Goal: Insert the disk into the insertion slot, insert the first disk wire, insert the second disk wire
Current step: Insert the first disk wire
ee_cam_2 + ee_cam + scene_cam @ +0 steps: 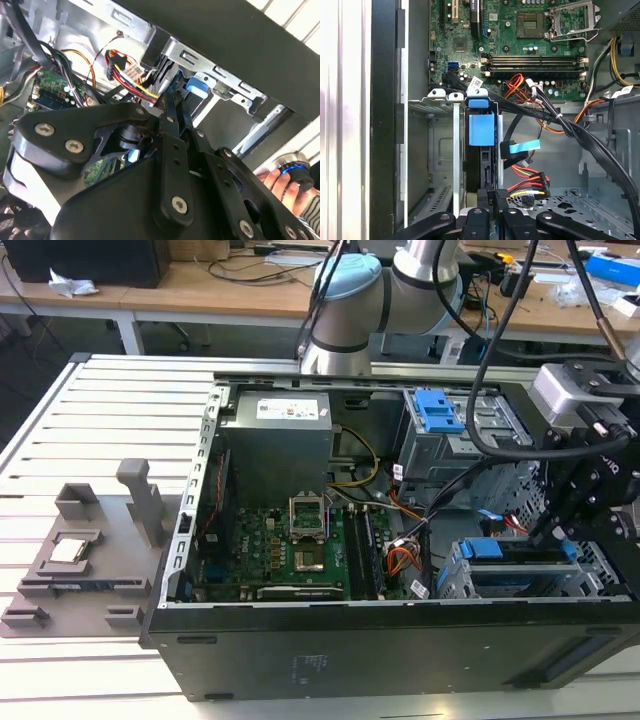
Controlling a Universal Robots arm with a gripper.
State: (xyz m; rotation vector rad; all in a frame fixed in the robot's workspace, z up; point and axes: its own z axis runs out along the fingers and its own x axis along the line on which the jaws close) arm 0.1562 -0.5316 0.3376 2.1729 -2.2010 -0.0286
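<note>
One pincer [553, 530] is hung down into the open computer case [350, 655], which is set on the slatted table [100, 430]. The pincer is nearly closed, and something is most likely held. The disk [481, 129] is found right in front of the pincer's tip. It is stood on its thin edge, and its blue carrier is seen in the first wrist view. The disk is kept in the insertion slot [442, 155], the grey metal cage just under the pincer in the exterior view. A black plug [527, 187] with red, yellow and black wires is seen just beside the pincer. A flat blue-tagged cable [522, 147] is seen a bit farther off, next to the disk. The green board [520, 45] is laid well past the disk. A person's hand [275, 181] is seen near the pincer's body, wrapped round a round knob [292, 170].
</note>
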